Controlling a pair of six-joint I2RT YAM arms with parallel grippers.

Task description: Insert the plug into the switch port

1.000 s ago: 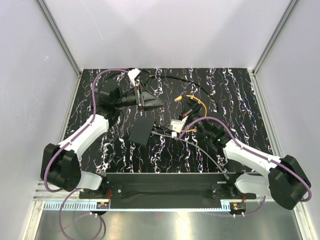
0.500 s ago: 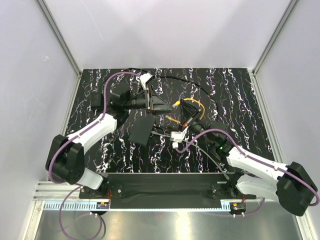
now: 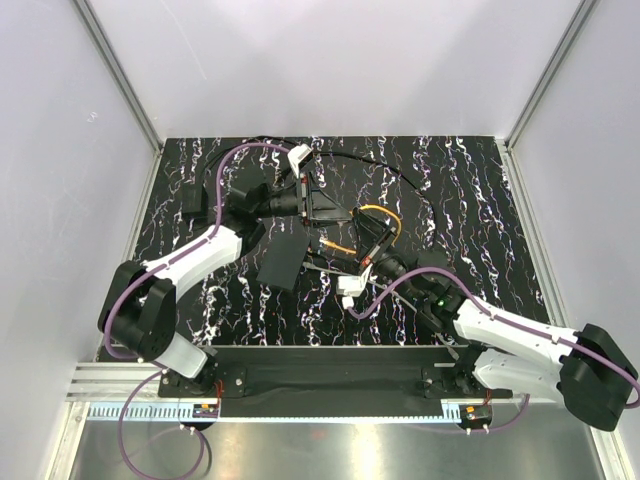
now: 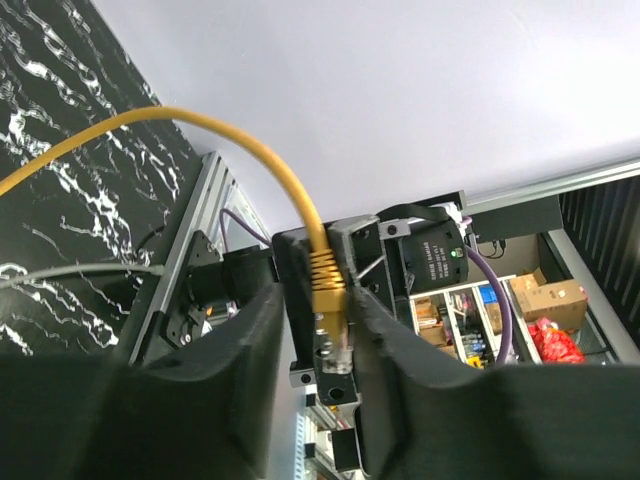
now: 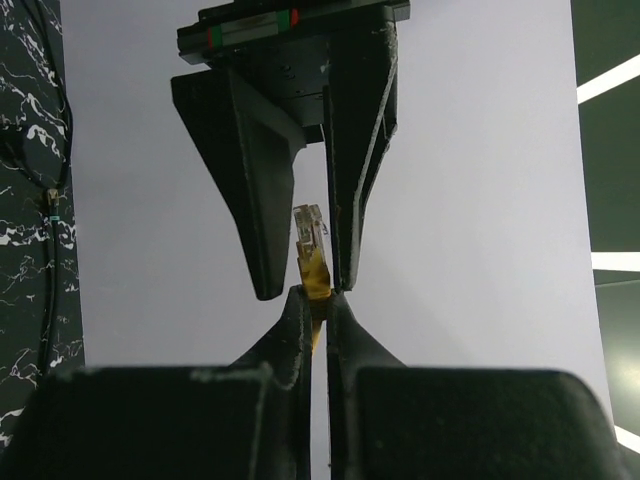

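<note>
Right wrist camera is showing the right gripper [image 5: 315, 297] pinching the yellow boot of the plug [image 5: 310, 235], its two fingers pressed together with only the boot between them. The plug's clear tip is sticking up past those fingers into the gap of the left gripper [image 4: 322, 295]. The left gripper's black fingers [image 5: 240, 170] are standing on either side of the plug, only partly apart. One finger is sitting just beside the plug and the other is leaving a narrow slit of daylight, so no clamp on it is showing.

From the left wrist camera, the yellow cable [image 4: 200, 115] is arching down into the plug between that gripper's fingers, with the right gripper behind it.

From the top camera, both grippers are meeting above the middle of the black marbled table [image 3: 480, 200]. The flat black box [image 3: 283, 262] is lying on the table near them, toward the left arm's side, apart from the plug. Its switch port is too small to make out.
</note>
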